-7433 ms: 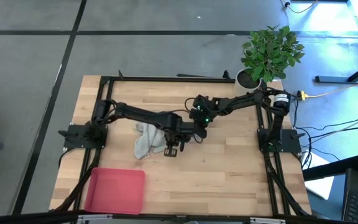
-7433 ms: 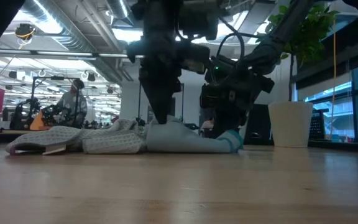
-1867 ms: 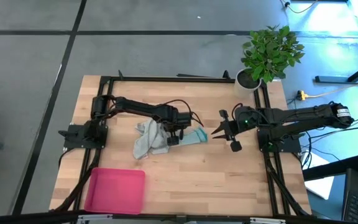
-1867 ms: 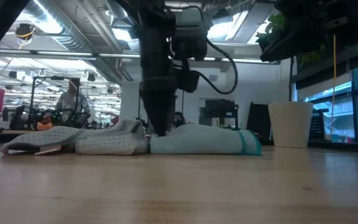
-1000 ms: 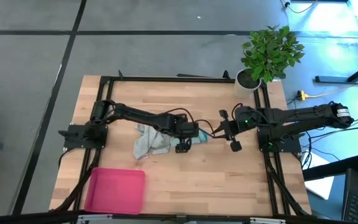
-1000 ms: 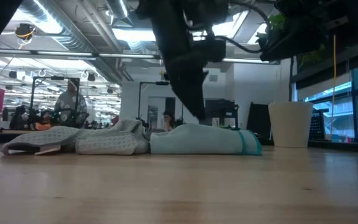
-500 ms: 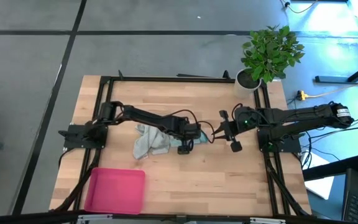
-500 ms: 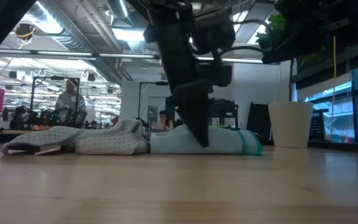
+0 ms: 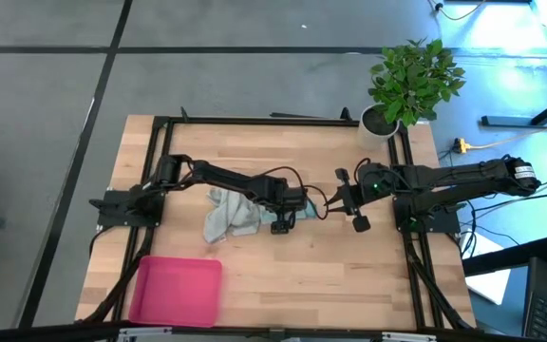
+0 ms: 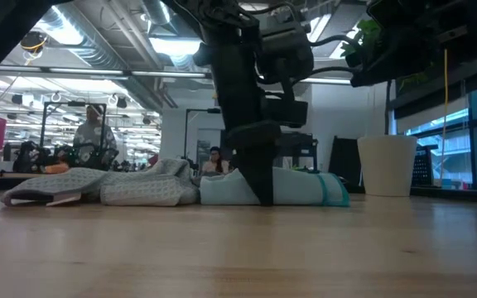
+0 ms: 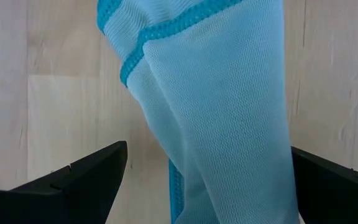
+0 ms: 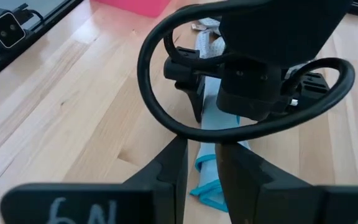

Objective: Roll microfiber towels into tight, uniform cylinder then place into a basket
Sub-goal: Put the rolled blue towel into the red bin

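Note:
The pale blue towel (image 11: 216,112) lies rolled up on the table's middle (image 10: 305,189), its teal-edged end toward the right. My left gripper (image 11: 207,186) stands open over it, pointing down, with one finger on each side of the roll and the near finger (image 10: 263,186) down at the tabletop. Whether the fingers touch the roll, I cannot tell. The grey towel (image 9: 221,217) lies crumpled just left of the roll. My right gripper (image 9: 333,202) hangs above the table right of the roll, narrowly open with nothing between its fingers. The basket (image 9: 176,290) sits at the near left.
A white pot (image 9: 380,122) with a green plant stands at the table's far right corner. Black frame rails (image 9: 254,121) run along the table's edges. Bare wood lies between the towels and the basket. A person shows in the room far behind the table.
My left gripper has gone down from above the blue roll until its open fingers stand on either side of it at table height, shifting slightly toward the table's right. The blue roll's teal-edged end now reaches farther right, and the grey towel has stayed nearly in place.

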`<state>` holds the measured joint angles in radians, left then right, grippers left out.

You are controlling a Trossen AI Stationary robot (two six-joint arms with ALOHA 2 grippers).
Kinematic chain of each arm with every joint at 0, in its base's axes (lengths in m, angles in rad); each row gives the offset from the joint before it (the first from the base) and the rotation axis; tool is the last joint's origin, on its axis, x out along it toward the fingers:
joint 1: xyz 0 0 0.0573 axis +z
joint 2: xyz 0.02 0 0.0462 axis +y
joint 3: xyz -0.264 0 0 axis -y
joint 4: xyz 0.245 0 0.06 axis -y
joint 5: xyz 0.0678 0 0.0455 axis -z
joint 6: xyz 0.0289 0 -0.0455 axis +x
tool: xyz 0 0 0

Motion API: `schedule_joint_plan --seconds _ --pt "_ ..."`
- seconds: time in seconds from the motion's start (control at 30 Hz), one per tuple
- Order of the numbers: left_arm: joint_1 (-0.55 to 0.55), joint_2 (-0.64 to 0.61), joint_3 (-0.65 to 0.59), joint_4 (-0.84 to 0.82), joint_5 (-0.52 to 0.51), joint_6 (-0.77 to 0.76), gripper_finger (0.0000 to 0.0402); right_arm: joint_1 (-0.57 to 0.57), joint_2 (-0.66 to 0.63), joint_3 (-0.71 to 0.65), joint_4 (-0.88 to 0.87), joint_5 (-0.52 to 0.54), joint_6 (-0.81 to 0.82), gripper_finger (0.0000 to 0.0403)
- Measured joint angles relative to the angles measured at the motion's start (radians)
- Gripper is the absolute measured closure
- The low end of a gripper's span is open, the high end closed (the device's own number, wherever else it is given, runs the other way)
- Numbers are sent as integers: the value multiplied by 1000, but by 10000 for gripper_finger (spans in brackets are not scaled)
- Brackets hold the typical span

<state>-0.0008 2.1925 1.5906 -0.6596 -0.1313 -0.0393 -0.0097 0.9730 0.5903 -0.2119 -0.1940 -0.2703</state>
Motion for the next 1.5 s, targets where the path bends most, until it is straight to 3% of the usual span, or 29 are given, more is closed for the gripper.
schedule_joint_plan --seconds 0.93,1.1,1.5 --pt "4 2 -3 -4 -5 -33 13 0 0 0 1 0 0 319" --pt "4 3 -3 -5 3 -54 56 0 0 0 1 0 0 319" --pt "-2 3 -3 6 36 -59 216 0 0 0 1 -1 0 319"
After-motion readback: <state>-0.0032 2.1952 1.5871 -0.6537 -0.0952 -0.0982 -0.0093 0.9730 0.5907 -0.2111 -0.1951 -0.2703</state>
